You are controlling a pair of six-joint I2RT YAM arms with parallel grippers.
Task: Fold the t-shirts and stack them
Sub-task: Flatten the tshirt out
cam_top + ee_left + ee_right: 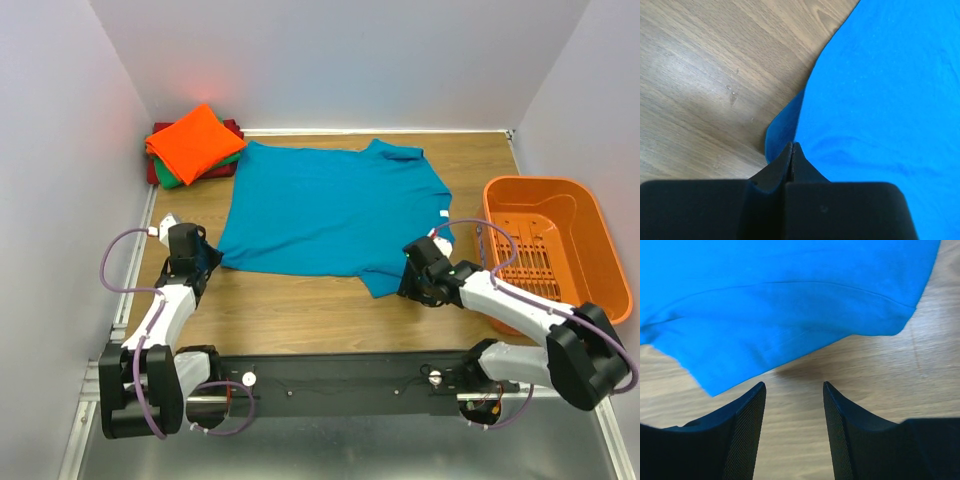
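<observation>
The teal-blue t-shirt (330, 210) lies spread flat on the wooden table. My left gripper (207, 258) is at the shirt's near left corner. In the left wrist view its jaws are pressed together (792, 146) right on the raised edge of the teal cloth (880, 90). My right gripper (411, 281) sits just in front of the shirt's near right corner. It is open (792, 387), with bare wood between its fingers and the shirt's hem (790, 305) a little ahead of them. Folded orange (197, 140), green (182, 179) and dark red (158, 166) t-shirts are stacked at the back left.
An orange slotted plastic basket (590, 225) stands at the right edge of the table. White walls close in the left, back and right sides. Bare wood (300, 310) runs between the shirt and the arm bases.
</observation>
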